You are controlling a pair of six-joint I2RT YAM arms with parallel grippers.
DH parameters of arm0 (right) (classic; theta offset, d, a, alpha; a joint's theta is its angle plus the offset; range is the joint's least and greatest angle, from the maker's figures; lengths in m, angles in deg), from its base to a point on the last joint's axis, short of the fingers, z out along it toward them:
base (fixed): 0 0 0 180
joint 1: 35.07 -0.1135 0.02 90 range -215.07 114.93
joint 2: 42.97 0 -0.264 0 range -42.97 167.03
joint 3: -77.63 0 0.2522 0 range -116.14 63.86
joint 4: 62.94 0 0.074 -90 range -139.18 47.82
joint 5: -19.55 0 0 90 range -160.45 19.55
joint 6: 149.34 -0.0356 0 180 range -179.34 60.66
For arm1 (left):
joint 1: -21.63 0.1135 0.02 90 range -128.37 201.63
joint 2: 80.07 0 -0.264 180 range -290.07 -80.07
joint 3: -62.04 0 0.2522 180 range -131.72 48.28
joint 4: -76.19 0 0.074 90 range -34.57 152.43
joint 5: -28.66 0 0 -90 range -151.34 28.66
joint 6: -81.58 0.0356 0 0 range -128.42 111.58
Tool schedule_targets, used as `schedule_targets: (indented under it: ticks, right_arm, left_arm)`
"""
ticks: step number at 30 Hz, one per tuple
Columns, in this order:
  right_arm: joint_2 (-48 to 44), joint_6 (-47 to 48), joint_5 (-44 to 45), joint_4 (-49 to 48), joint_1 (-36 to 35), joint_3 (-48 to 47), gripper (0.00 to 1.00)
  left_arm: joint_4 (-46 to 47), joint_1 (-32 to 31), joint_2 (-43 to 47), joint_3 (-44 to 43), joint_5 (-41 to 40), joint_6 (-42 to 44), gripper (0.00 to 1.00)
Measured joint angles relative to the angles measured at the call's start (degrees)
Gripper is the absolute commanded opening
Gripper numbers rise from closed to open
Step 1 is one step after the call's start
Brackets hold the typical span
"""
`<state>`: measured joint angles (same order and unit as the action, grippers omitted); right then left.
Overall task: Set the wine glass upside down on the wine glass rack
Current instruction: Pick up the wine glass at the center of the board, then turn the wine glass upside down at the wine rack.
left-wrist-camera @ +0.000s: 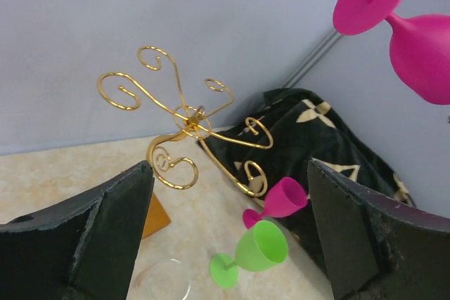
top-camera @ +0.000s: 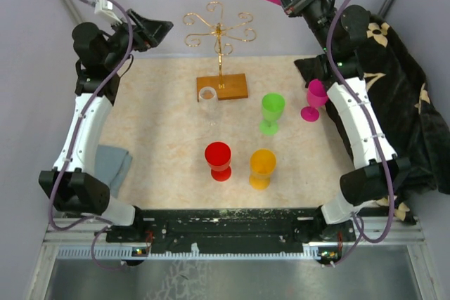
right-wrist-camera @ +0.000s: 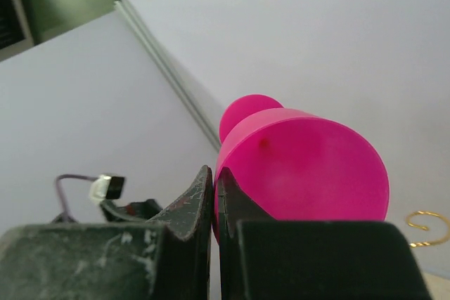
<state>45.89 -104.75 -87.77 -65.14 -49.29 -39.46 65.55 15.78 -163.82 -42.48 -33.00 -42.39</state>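
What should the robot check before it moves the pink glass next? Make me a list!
1. Right claw grips the pink wine glass: ok, shut on its rim.
2. Glass turned upside down: not ok, it lies tilted on its side.
3. Glass lined up with the rack: not ok, it hangs apart from the rack.
4. Rack arms free: ok, nothing hangs on them.
5. Rack upright on its wooden base: ok.
6. Left claw out of the way: ok, open, empty and beside the rack.
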Motion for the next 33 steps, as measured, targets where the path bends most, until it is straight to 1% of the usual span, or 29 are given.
schedule_targets:
  ticks: [4,6,10,14,18,22,25,29,33]
  right_arm:
    - [2.91,-8.37,-6.67,-7.67,1.09,-1.38,0.00]
    - [4.94,-13.29,-9.81,-12.48,1.36,-1.92,0.00]
    - [10.12,-23.08,-15.23,-22.14,1.38,-3.65,0.00]
    - [15.69,-33.62,-19.28,-31.80,1.38,-5.57,0.00]
    - [20.13,-43.01,-21.68,-40.54,1.38,-7.04,0.00]
    - [21.81,-49.88,-22.47,-47.60,1.38,-7.48,0.00]
    - [23.34,-53.94,-22.49,-52.94,1.38,-9.60,0.00]
    - [26.27,-59.08,-22.49,-58.73,0.90,-14.05,0.00]
    - [29.90,-62.82,-22.49,-61.96,-0.02,-19.12,0.00]
  left_arm:
    - [7.06,2.56,-3.61,-0.02,6.08,-8.55,0.93]
    - [12.46,2.80,-5.55,-0.02,9.57,-13.90,0.91]
    - [24.35,2.84,-9.57,-0.28,15.63,-25.16,0.90]
    - [34.80,2.84,-12.70,-0.46,19.10,-34.62,0.90]
    - [43.56,2.84,-14.08,-0.46,20.63,-42.18,0.91]
    - [54.16,2.86,-14.82,-0.46,20.61,-50.69,0.90]
    - [59.89,2.84,-15.58,-0.46,20.17,-55.47,0.90]
    - [64.50,2.82,-16.52,-0.46,19.43,-60.33,0.90]
    - [68.00,2.47,-17.11,-0.46,18.38,-64.46,0.88]
